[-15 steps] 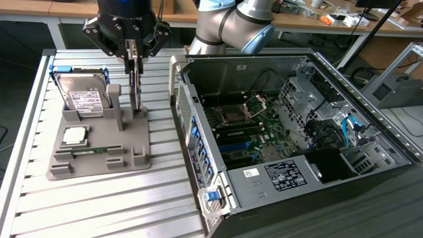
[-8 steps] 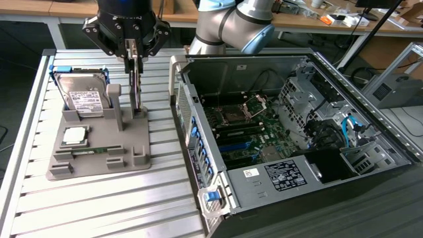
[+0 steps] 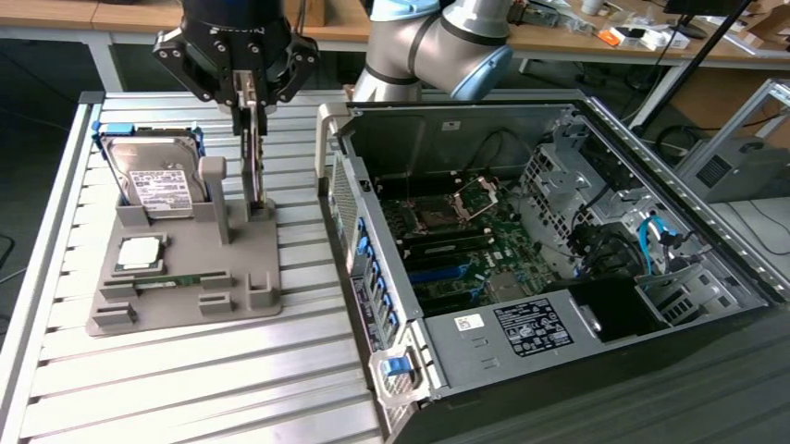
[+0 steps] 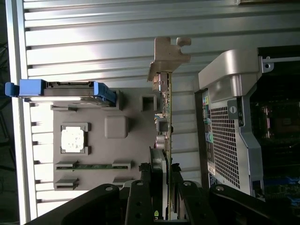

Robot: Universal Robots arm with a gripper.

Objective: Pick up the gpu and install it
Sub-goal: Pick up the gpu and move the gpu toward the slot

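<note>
Gripper jaws clamped on thin green circuit-board gpu with silver end bracket. Card stands edge-on between jaws, long axis level, bracket end beyond them.

gpu, thin green card, silver bracket; upright on edge, in gray stand

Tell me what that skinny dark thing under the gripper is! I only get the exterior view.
Observer: The wrist view shows it is the gpu, a green board seen edge-on with little parts along one face.
Operator: Does it have a metal bit?
Observer: Yes. A pale metal bracket caps the end farthest from the gripper.
Operator: Is the gripper really holding it?
Observer: It looks so. The wrist view shows the fingers pressed against both faces of the card, with no gap I can see.
</note>
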